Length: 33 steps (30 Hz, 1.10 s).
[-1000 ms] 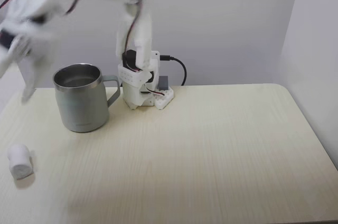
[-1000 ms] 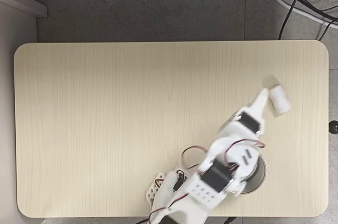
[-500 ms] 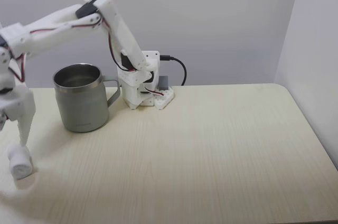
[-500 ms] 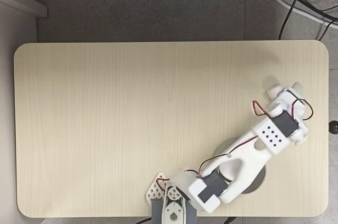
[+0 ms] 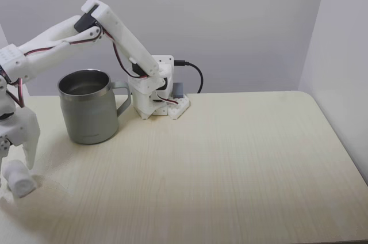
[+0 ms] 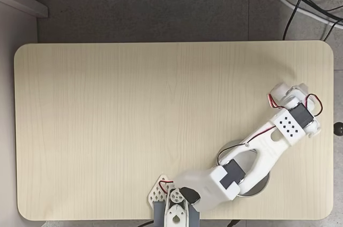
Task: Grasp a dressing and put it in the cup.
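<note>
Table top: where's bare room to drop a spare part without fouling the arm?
The table is bare across its whole left and middle in the top-down fixed view, up to the arm's base. Crowded: the right end, where the arm spans over the cup and the gripper straddles the dressing near the right edge.

The arm [image 5: 63,34] was white printed plastic throughout, built of boxy, rounded links. Black servo blocks sat at its joints, with thin red and black wires looping between them. One wrist block [image 6: 289,123] carried a white face with rows of small black dots. Its base [image 5: 156,91] was a chunky white mount, and a black cable [image 5: 194,74] plugged into it at the back.
</note>
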Each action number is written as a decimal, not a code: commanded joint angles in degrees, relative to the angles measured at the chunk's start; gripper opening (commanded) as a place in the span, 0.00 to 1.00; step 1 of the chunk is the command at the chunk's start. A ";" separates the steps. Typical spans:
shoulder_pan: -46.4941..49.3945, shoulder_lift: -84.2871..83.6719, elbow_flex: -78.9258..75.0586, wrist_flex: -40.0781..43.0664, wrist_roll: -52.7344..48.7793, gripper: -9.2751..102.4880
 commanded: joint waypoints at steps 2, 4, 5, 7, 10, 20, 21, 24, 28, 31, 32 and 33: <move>-0.79 -0.62 2.37 -0.35 -0.44 0.17; -0.79 -0.62 2.64 -0.26 -0.18 0.08; -0.79 -0.62 2.72 -0.18 -0.09 0.08; -0.79 -0.88 2.81 0.26 -0.09 0.08; -0.88 -2.29 3.25 1.93 0.18 0.08; -1.32 -10.55 20.04 23.99 1.93 0.08; -1.23 -10.63 23.29 27.25 1.85 0.08; -0.26 -15.21 26.46 30.94 1.58 0.08; 0.97 -25.49 20.92 30.94 -1.05 0.08; 2.02 -33.05 15.29 30.94 -4.22 0.08; 2.46 -35.51 13.36 30.94 -5.27 0.08; 2.81 -38.06 11.43 30.94 -6.59 0.08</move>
